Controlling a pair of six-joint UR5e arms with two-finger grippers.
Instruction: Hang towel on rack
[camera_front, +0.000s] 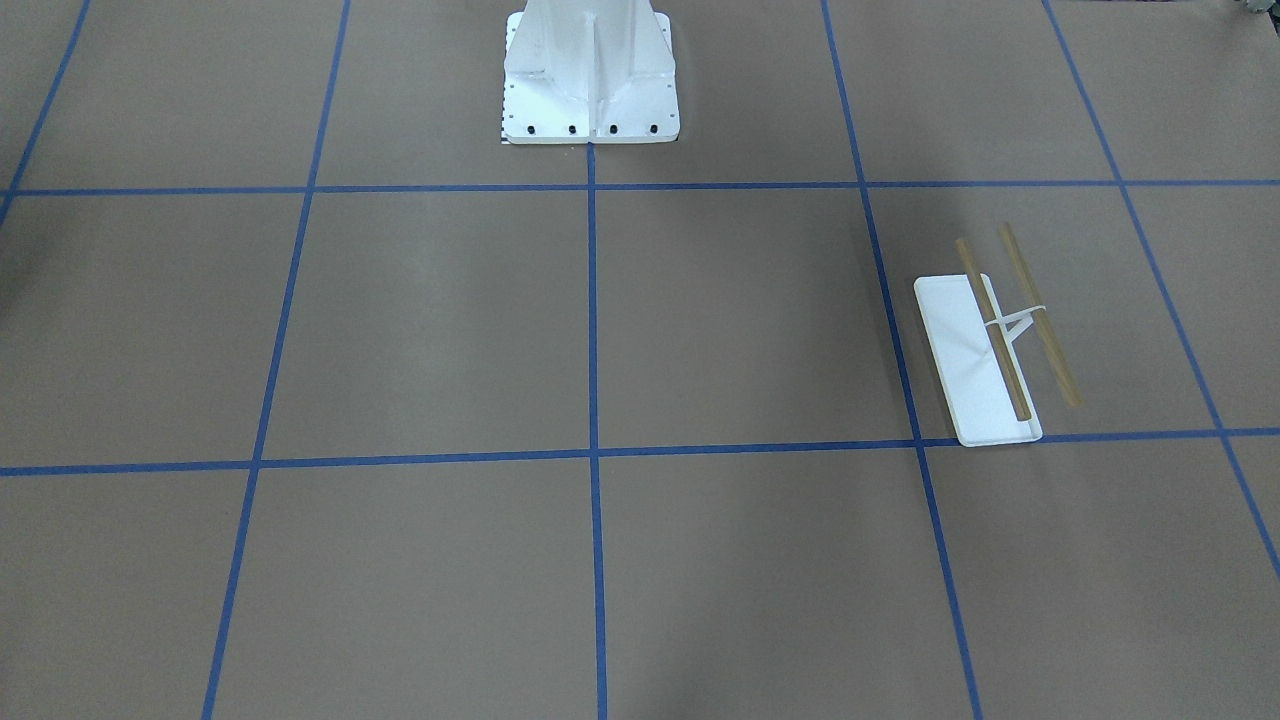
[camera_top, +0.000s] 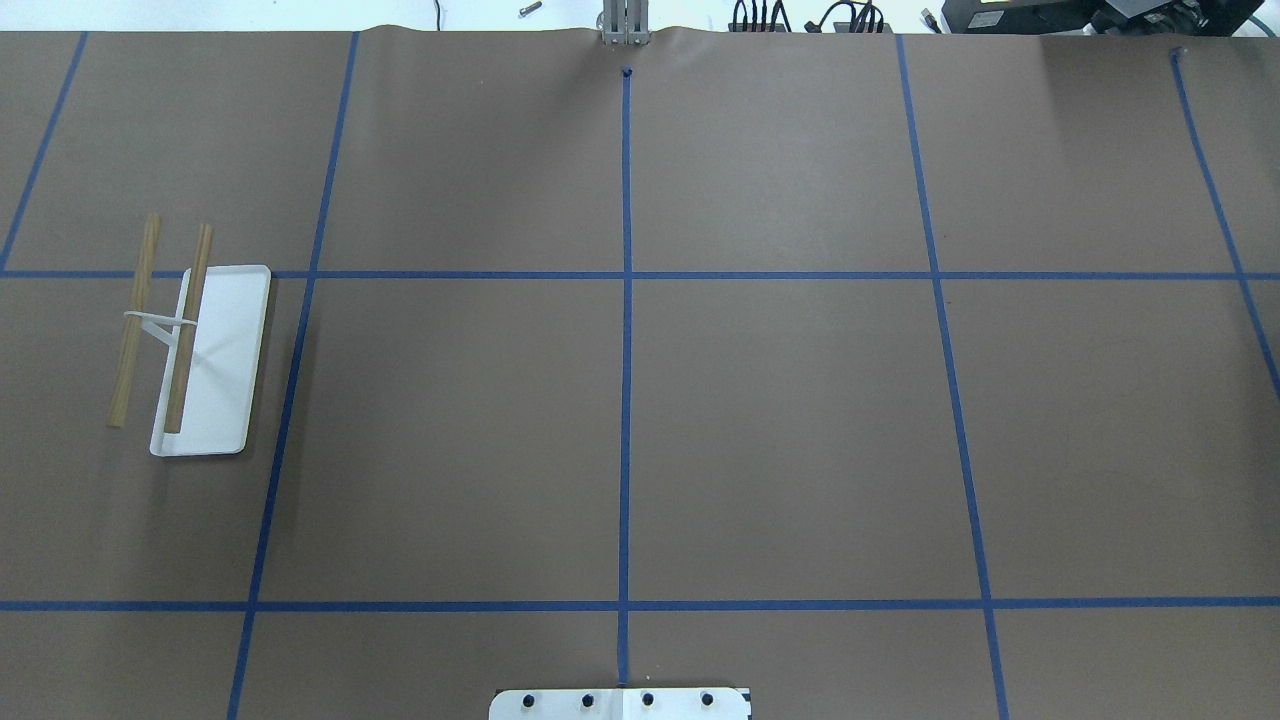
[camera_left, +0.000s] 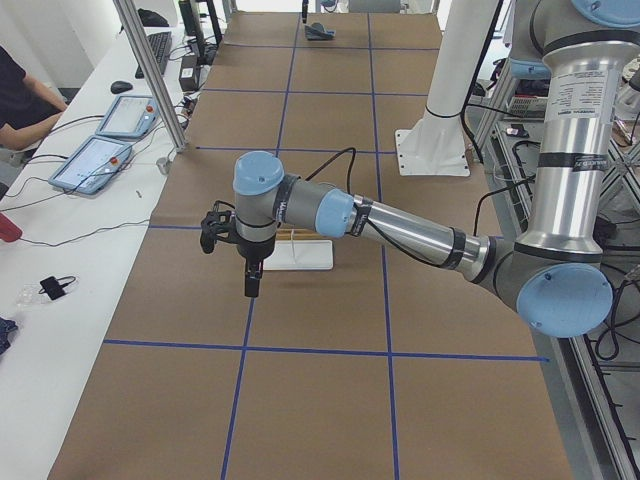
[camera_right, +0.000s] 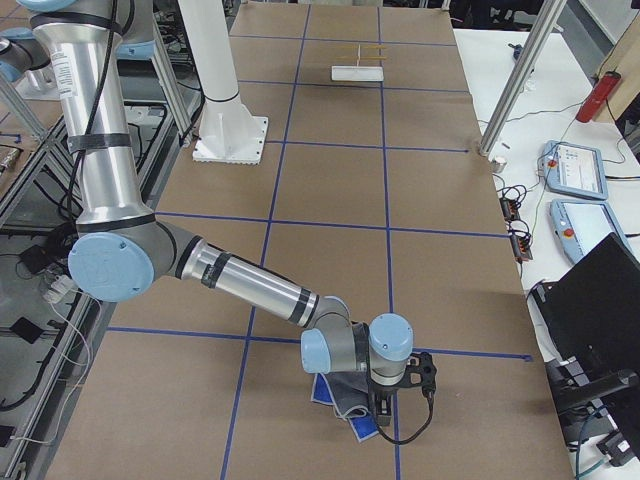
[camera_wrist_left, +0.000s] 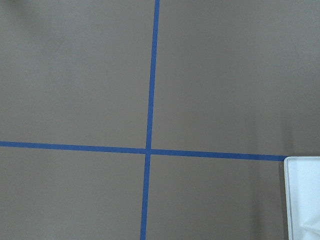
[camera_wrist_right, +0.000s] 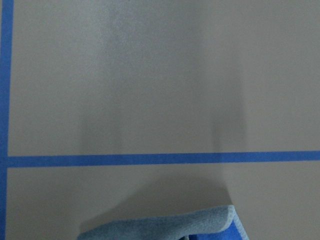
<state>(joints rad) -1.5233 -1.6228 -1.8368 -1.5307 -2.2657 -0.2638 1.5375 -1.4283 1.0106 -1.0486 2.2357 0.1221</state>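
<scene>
Towel: lies crumpled on the table at the robot's right end, dark grey side mostly up, with a bright blue corner poking out toward the near edge in the right side view. It sits just past a blue tape line, on that view's near side.

Right arm: stretched low across the table, wrist bent down, right jaws pointing at the table directly over the towel. The wrist body hides the tips, so I cannot tell how far the jaws stand apart, nor whether they touch or hold the cloth. In the right wrist view a folded pale-blue edge of the towel fills the bottom margin, below a tape line; no fingers show there.

Rack: stands upright on the robot's left part of the table, white tray base flat, thin upright rising from it, two wooden rods parallel and level above the tray. One rod is over the tray's edge and the other overhangs the table beside it. The rods are bare. Rack and towel are well apart, at opposite ends of the table.

Left arm: reaches out over the table, left jaws hanging downward above the surface, just beside the rack's tray on the side nearer the left camera. Their opening cannot be judged from this view. The left wrist view shows crossed tape lines and one corner of the tray at its lower right.
</scene>
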